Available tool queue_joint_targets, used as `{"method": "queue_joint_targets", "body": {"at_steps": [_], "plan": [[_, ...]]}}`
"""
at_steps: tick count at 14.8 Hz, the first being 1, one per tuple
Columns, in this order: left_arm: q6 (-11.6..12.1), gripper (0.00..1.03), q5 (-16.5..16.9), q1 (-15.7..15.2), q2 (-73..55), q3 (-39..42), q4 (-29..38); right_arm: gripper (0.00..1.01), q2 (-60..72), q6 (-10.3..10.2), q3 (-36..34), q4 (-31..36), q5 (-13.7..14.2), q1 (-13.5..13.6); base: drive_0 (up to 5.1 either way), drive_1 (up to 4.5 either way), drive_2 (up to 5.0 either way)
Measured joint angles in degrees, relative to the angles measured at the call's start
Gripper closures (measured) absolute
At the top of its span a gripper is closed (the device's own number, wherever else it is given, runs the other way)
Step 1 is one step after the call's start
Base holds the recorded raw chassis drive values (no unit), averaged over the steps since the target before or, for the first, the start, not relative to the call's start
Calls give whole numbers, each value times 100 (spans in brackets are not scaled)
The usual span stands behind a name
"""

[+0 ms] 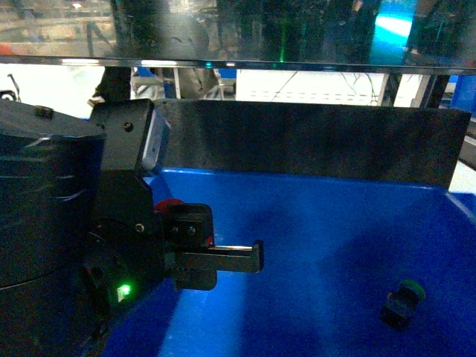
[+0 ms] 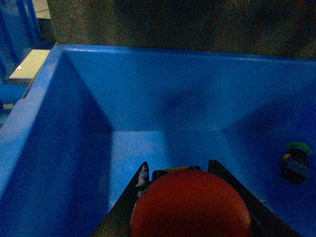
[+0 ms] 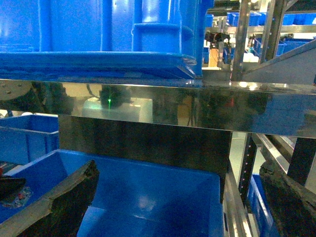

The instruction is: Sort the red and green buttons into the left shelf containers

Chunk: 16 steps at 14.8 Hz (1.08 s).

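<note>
My left gripper (image 1: 253,256) reaches into a large blue container (image 1: 320,216) from the left and is shut on the red button (image 1: 169,203). In the left wrist view the red domed cap (image 2: 190,205) fills the space between the two dark fingers (image 2: 143,180), above the container's floor (image 2: 143,148). The green button (image 1: 404,299) lies on its side on the container floor at the front right, apart from the gripper, and shows at the right edge of the left wrist view (image 2: 296,160). My right gripper (image 3: 178,168) is open and empty, facing a blue container (image 3: 148,197) under a shelf.
A dark panel (image 1: 312,141) stands behind the container, under a shiny metal shelf edge (image 1: 245,63). Another blue bin (image 3: 98,34) sits on the shelf (image 3: 163,101) above. A metal upright (image 3: 247,168) and more blue bins (image 3: 24,138) flank it.
</note>
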<state>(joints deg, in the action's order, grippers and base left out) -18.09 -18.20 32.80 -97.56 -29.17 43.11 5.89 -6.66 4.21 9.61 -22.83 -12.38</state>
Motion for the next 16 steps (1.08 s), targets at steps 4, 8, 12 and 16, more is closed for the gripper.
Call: {"method": "queue_joint_targets", "body": {"at_steps": [4,8,12,16], "plan": [[-103,73,90,0,-640,-306,203,3,0,0,0,0,0,2,0,0,0],[-120,55,254,11,-778,-605,197,3,0,0,0,0,0,0,0,0,0],[-122,4,157,33,-717,-612,195,3,0,0,0,0,0,2,0,0,0],[-120,5,83,35,-243,-483,186,3,0,0,0,0,0,0,0,0,0]]}}
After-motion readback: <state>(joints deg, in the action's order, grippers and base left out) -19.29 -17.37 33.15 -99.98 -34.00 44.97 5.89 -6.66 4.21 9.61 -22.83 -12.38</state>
